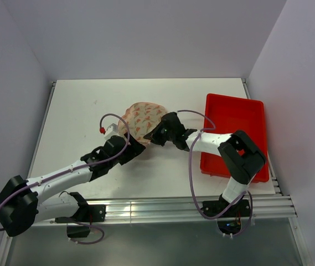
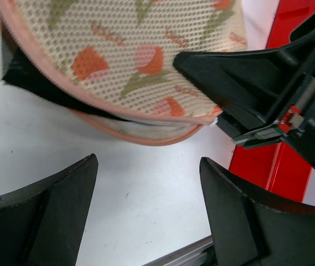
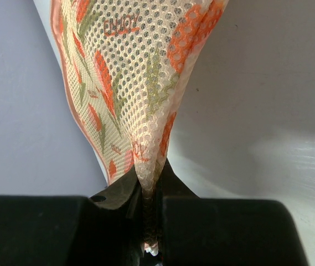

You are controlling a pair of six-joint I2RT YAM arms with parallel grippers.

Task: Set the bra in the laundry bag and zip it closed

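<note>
The laundry bag lies mid-table, folded into one dome with orange-red print outside. In the left wrist view the bag fills the top, and a black strip of the bra shows in the gap between its two pink rims. My right gripper is shut on the bag's near right edge; the right wrist view shows the mesh pinched between its closed jaws. It also shows in the left wrist view. My left gripper is open and empty, just short of the bag's near edge, over bare table.
A red plastic tray stands at the right, close behind the right arm, and shows in the left wrist view. An aluminium rail runs along the table's near edge. Grey walls close in the table at the back and sides.
</note>
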